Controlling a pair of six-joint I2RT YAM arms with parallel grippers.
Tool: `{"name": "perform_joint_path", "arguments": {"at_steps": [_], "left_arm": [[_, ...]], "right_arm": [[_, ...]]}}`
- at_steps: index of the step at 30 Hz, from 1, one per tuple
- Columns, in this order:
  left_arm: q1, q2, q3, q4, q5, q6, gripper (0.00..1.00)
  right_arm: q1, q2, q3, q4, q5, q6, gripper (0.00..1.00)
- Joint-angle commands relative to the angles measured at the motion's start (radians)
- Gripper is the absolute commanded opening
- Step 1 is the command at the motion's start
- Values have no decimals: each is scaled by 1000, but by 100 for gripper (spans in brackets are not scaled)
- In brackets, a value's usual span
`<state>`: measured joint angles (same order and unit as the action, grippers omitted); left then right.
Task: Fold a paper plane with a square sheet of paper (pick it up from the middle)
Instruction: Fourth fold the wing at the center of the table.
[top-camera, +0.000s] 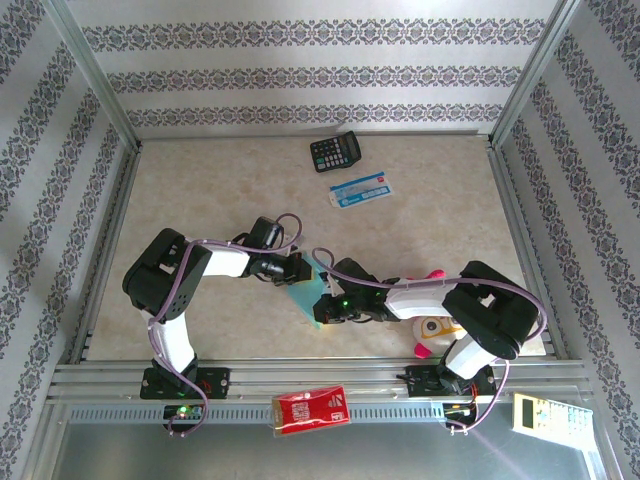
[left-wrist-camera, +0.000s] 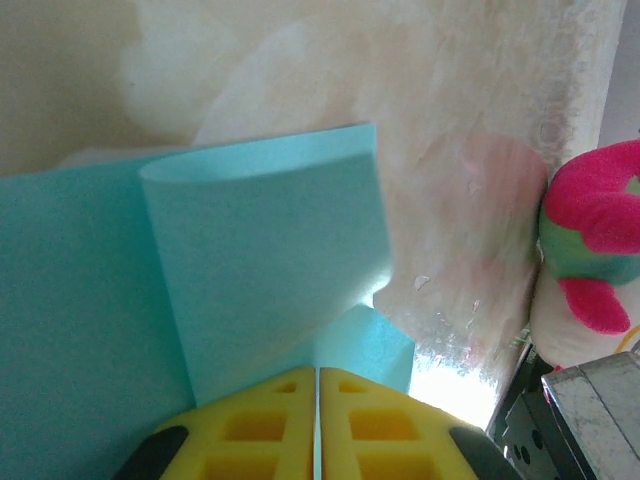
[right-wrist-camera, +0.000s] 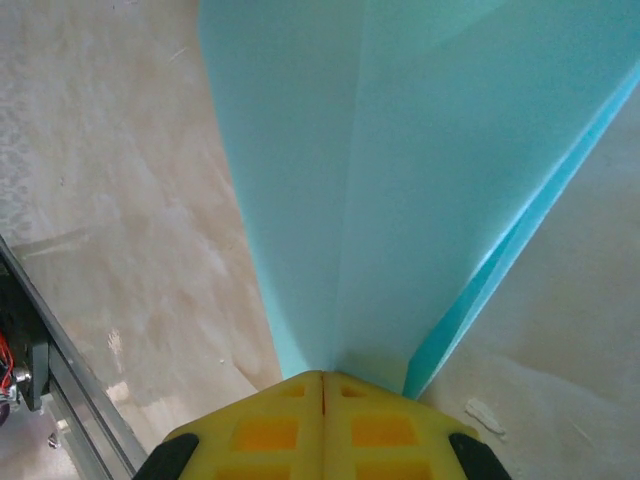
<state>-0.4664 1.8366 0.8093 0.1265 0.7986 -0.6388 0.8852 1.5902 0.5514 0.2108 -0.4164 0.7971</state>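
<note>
The paper (top-camera: 312, 296) sits low over the middle of the tabletop (top-camera: 200, 190), part-folded, directly between the two hands. The left hand (top-camera: 299, 271) reaches it from the far-left side and the right hand (top-camera: 329, 306) from the near-right, so both are at the paper and neither is nearer. From above, the paper seems to run diagonally along the line joining them, though the arms cover much of it.

The left wrist view shows what the top one cannot. A flap of the paper (left-wrist-camera: 265, 260) curls over in a soft roll and is not yet creased flat. The left hand (left-wrist-camera: 318, 372) has its fingers slightly apart, with a thin turquoise line between them.

In the right wrist view the paper (right-wrist-camera: 400, 180) narrows to a crease straight ahead of the right hand (right-wrist-camera: 322, 375), whose closed fingers pinch that fold. The next move likely depends on flattening the curl against this held crease.
</note>
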Motion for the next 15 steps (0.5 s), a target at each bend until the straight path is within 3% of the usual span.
{"name": "perform_joint_path", "arguments": {"at_steps": [1, 8, 11, 15], "left_arm": [[26, -36, 13, -112, -123, -6, 17], [25, -189, -9, -114, -101, -64, 28], [22, -248, -66, -86, -101, -111, 27], [-12, -294, -149, -29, -106, -175, 18]], "right_arm": [[-3, 26, -58, -100, 51, 28, 2], [-2, -5, -83, -100, 77, 82, 1], [-2, -6, -85, -95, 81, 97, 1], [-2, -1, -85, -88, 81, 100, 1]]}}
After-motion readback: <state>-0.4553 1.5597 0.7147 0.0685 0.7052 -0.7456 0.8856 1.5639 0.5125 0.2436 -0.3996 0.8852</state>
